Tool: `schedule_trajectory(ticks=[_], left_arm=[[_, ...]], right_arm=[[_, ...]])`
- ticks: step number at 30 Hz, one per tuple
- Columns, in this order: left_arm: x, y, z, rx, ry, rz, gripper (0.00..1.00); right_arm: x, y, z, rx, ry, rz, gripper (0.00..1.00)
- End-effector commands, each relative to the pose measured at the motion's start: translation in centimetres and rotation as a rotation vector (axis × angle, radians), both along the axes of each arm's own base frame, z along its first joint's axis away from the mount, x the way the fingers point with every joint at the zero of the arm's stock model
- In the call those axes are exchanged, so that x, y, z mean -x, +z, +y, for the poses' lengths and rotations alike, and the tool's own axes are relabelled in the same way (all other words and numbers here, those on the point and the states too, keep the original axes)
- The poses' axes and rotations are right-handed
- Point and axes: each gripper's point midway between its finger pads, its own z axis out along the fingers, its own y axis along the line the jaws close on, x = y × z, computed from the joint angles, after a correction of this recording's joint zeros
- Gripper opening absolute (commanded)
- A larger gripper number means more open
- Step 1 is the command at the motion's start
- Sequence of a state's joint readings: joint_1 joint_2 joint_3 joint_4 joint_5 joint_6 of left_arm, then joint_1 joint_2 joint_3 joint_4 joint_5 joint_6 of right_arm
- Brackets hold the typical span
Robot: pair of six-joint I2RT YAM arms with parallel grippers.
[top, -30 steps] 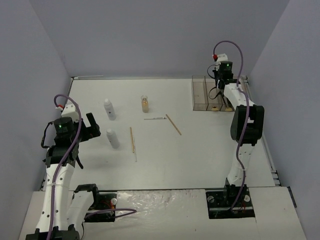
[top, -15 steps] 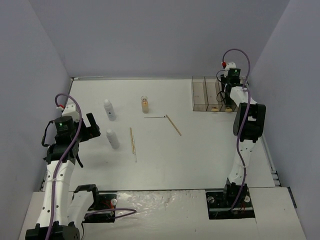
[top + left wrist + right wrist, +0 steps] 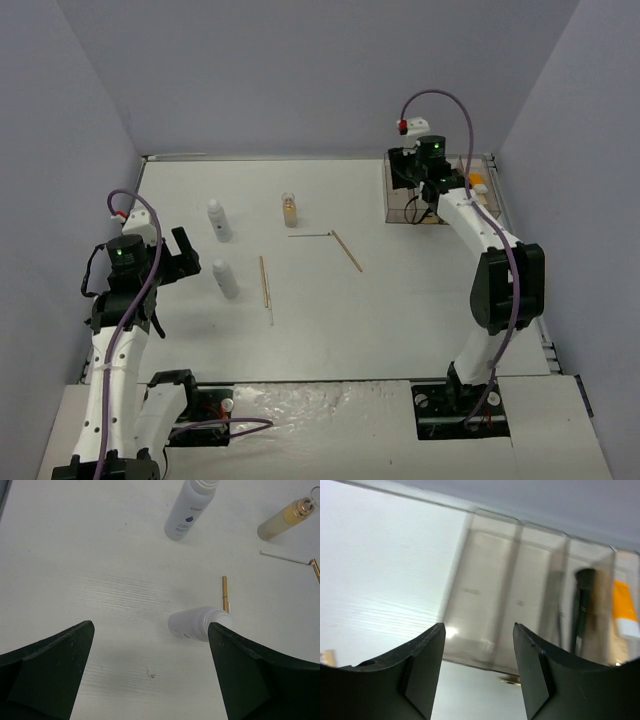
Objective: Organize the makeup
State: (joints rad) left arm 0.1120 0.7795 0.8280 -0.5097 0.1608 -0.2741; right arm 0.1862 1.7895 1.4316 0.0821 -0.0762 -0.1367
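On the white table (image 3: pixel 400 310) two white plastic bottles are counted, both upright and apart from each other: the farther white bottle (image 3: pixel 218 220) and the nearer white bottle (image 3: pixel 226 278). One small glass bottle of tan liquid (image 3: pixel 290 208) is seen standing to the right of the farther one. Four thin pencils are counted in the middle of the table: a golden pencil (image 3: pixel 264 279) lying beside the nearer bottle, a very thin pale pencil (image 3: pixel 271 311) just at its near end, a thin grey pencil (image 3: pixel 308 236) and a tan pencil (image 3: pixel 347 250), the last two almost touching at one end. At the far right a clear smoky box of four compartments (image 3: pixel 485 605) is placed. In the right wrist view one black brush (image 3: pixel 582 605) is seen in its third compartment and one orange tube (image 3: pixel 625 607) in the last one; the two left compartments are seen bare, and the rest is too blurred to tell. The right gripper (image 3: pixel 479 630) is held over the box with its jaws apart and nothing between them. The left gripper (image 3: pixel 150 630) is held fully spread to the left of the nearer white bottle, and nothing is gripped.
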Motion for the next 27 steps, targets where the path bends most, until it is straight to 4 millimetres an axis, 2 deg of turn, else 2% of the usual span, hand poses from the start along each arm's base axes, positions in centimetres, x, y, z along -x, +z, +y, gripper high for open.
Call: schedule_trajectory(ticks=[1,7,10,20,23,27], left_arm=[[-1.1,4.4,0.1,-0.001,0.002,-0.155,0.97],[-1.1,4.4,0.1,-0.004,0.007,-0.155,0.97],[-1.1,4.4,0.2,-0.007,0.01,-0.154,0.97],[-1.1,4.3,0.3,-0.009,0.012,-0.151,0.97],[-1.0,4.4,0.3,-0.01,0.012,-0.154,0.97],[-1.0,4.3,0.3,-0.01,0.013,-0.153,0.97]], right_arm=[[6.5,-3.7,9.0,-0.059,0.174,0.109,0.55],[11.7,-10.3,13.5,-0.03,0.251,0.262,0.54],[13.3,-12.7,15.1,-0.016,0.268,0.313,0.52],[13.7,-17.7,14.8,0.053,0.229,0.395,0.44],[13.9,-18.4,14.3,0.063,0.209,0.408,0.38],[13.9,-18.8,12.3,0.11,0.132,0.407,0.17]])
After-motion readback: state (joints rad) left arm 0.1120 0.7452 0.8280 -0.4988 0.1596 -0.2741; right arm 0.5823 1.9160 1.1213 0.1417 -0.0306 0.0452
